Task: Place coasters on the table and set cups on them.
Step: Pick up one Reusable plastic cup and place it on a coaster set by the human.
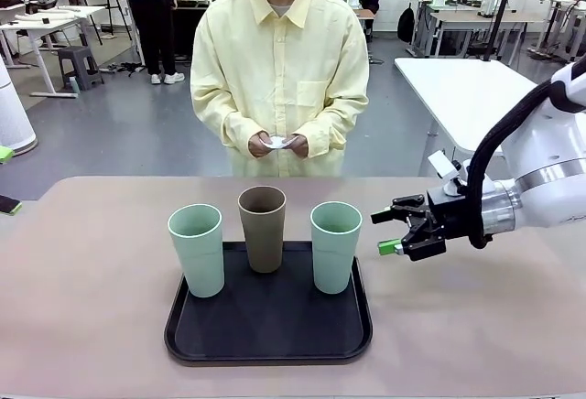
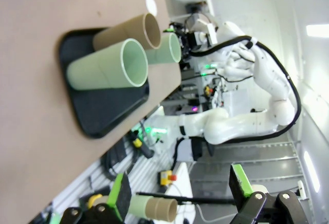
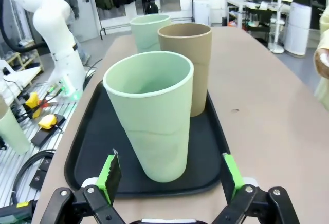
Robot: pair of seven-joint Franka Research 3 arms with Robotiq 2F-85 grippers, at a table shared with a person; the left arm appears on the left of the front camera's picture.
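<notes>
Three cups stand upright on a black tray [image 1: 268,335] on the table [image 1: 92,298]: a mint cup [image 1: 196,248] at the left, a brown cup [image 1: 263,228] in the middle and a mint cup [image 1: 335,245] at the right. My right gripper [image 1: 396,231] hovers open just right of the right mint cup [image 3: 151,116], which stands a little ahead of its green pads [image 3: 109,175]. The person at the far side holds white coasters [image 1: 277,142] in both hands. My left gripper [image 2: 180,190] is open and off the table's side, far from the cups [image 2: 110,67].
A white table [image 1: 476,88] stands behind at the right. A dark fingertip of my left gripper is in the air at the front view's left edge. Bare tabletop lies on both sides of the tray [image 3: 92,147] and between it and the person.
</notes>
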